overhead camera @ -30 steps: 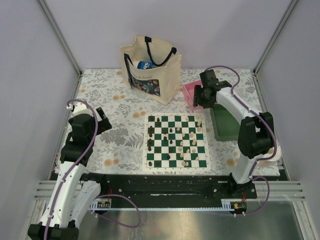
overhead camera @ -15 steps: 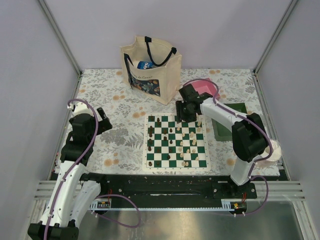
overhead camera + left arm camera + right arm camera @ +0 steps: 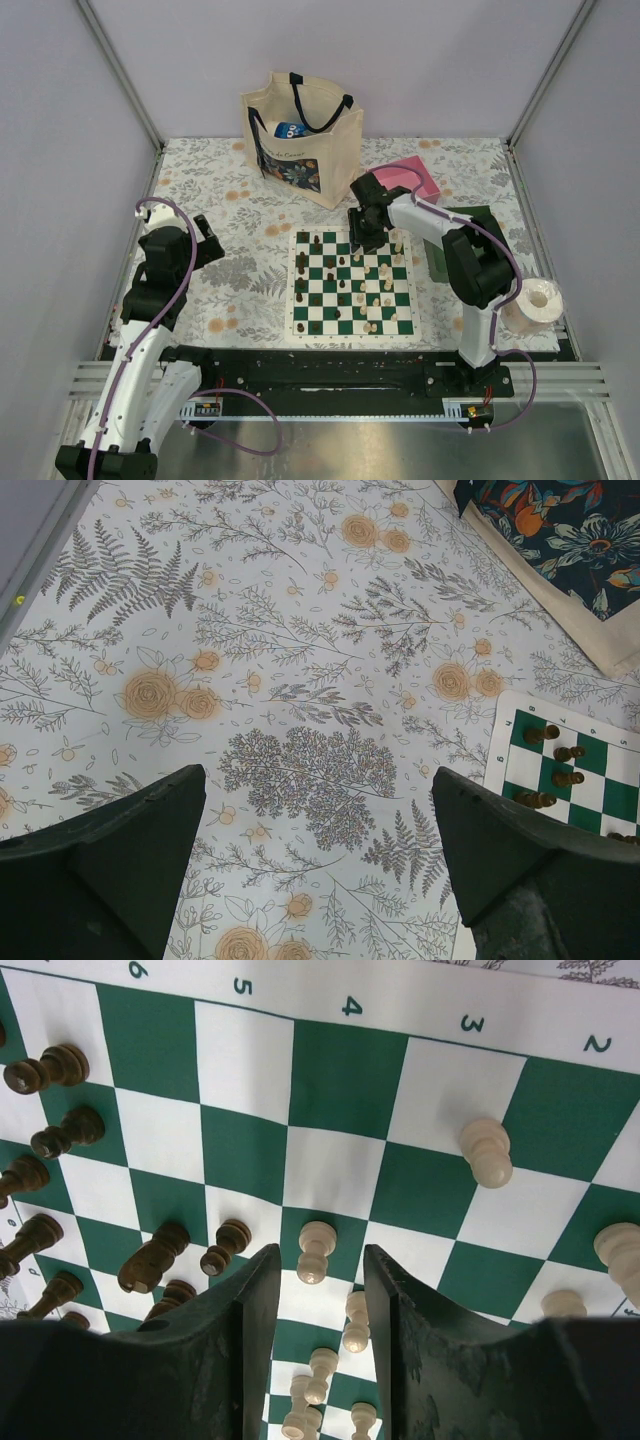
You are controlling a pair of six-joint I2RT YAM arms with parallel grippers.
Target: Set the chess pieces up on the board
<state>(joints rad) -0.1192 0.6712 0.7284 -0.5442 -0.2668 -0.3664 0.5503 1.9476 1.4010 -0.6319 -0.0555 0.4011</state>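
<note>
While the left fingers [image 3: 130,840] hang spread wide and empty over the flowered table [image 3: 220,200], to the left of the board [image 3: 293,290], the right arm reaches across to the board's far edge. Seen from the right wrist, the right fingers [image 3: 250,1320] stand a little apart, one on each side of a cream pawn [image 3: 314,1245] that stands upright on a green square. A sliver of board shows between each finger and the pawn, so nothing is gripped.

Dark pieces [image 3: 60,1065] crowd the left of that view, standing upright. More cream pieces [image 3: 487,1150] stand scattered to the right and below. From above, the green-and-white board lies flat near the middle of the table, with dark figures mostly toward its left side and cream ones toward its right.

A cloth tote bag [image 3: 300,130] stands behind the board. A pink tray [image 3: 405,178] and a green tray [image 3: 450,262] sit to the right, and a paper roll [image 3: 532,305] sits at the right edge.
</note>
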